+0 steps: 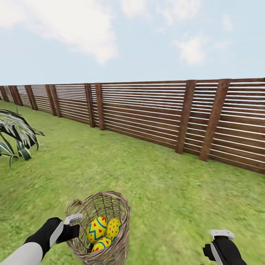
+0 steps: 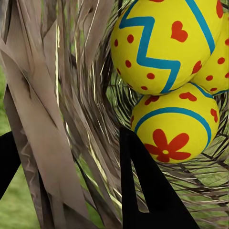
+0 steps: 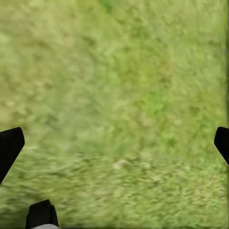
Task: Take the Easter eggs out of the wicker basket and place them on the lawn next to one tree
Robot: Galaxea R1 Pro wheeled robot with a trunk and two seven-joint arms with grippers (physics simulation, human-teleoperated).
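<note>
The brown wicker basket (image 1: 119, 221) stands on the lawn (image 1: 165, 191) right in front of me. Three yellow Easter eggs with red and blue patterns lie in it: one (image 1: 96, 229), a dotted one (image 1: 113, 228) and a third (image 1: 101, 244) below them. My left gripper (image 1: 75, 225) is at the basket's left wall. In the left wrist view this gripper (image 2: 69, 133) has the woven wall (image 2: 57, 119) between its fingers, one finger (image 2: 148, 191) inside, close to the eggs (image 2: 162, 43). My right gripper (image 1: 221, 243) hangs open over bare grass (image 3: 119, 95).
A brown slat fence (image 1: 147, 114) runs across the back of the garden. Dark green-white leaves (image 1: 16, 134) reach in at the left edge; I see no trunk, so I cannot tell if this is a tree. Open grass lies all around the basket.
</note>
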